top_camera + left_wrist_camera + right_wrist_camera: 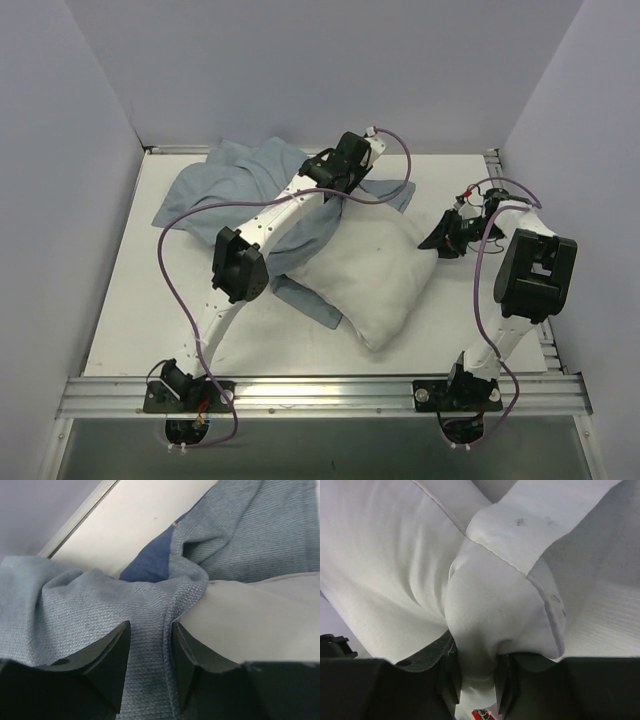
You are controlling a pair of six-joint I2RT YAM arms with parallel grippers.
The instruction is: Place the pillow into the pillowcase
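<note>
Right end effector (476, 684) is clenched on a corner of the pillow (395, 555), which lies on the bench (125, 300) against the pillowcase (75, 605). Left end effector (150, 647) straddles the hem (169, 630), grip unclear; it should clamp firmly and lift before any push.

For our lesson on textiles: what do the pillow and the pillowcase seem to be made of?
The pillowcase: probably a knitted or woven cotton-like cloth, matte grey-blue; fine ribbed thread texture and limp folds show. The pillow: smooth, matte white fabric shell, likely soft-filled; it bunches into rounded, soft bulges.
</note>
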